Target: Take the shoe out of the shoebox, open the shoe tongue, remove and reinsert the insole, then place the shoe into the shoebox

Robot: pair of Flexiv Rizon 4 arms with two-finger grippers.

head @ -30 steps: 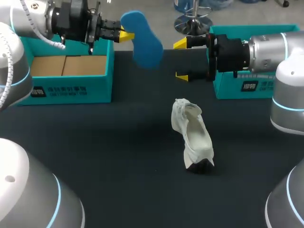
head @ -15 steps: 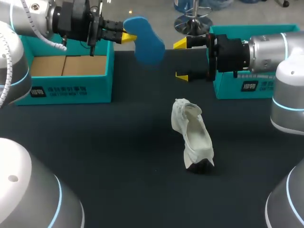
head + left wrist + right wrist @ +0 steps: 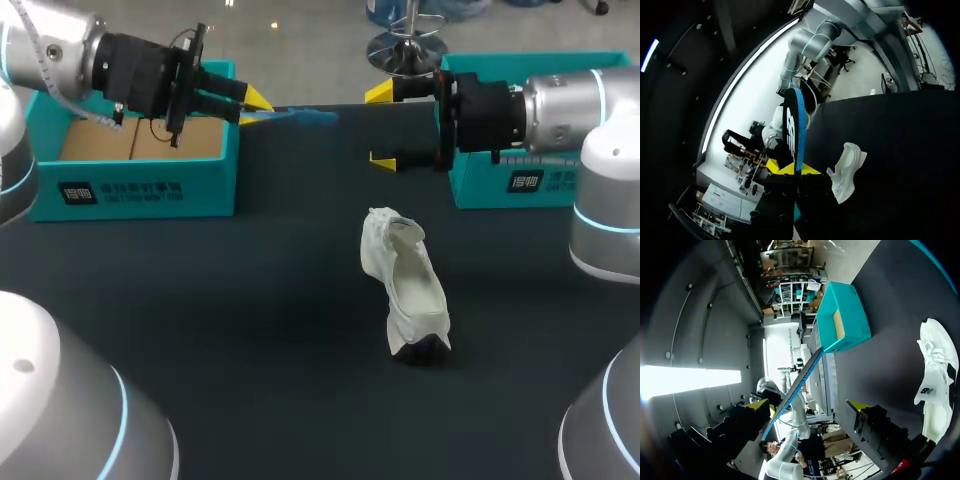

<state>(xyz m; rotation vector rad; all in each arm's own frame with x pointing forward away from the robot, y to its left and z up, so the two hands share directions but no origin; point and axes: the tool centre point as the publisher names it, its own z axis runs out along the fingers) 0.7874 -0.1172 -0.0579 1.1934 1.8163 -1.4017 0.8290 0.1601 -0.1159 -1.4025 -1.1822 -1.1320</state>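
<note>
Blue insole [image 3: 300, 114]: pinched edge-on in left gripper [image 3: 255, 100], near shoebox [image 3: 150, 190].
Shoe [image 3: 408, 285]: mid-table, well apart.
Right gripper [image 3: 383, 126]: wide open, empty.
Advice: level insole, feed toe first; steady shoe with right gripper.

- The right end effector [image 3: 807, 405] is holding its two yellow-tipped fingers wide apart, with nothing between them.
- A blue insole [image 3: 796, 390] is showing edge-on as a thin slanted strip ahead of the end effector, in line with the gap between the fingers and touching neither (what is holding it cannot be made out here).
- A teal shoebox [image 3: 842, 315] is sitting open on the dark surface [image 3: 890, 305] beyond the insole, its brown cardboard inside showing.
- A white shoe [image 3: 937, 385] is lying on the surface beside the end effector, well apart from the shoebox.
</note>
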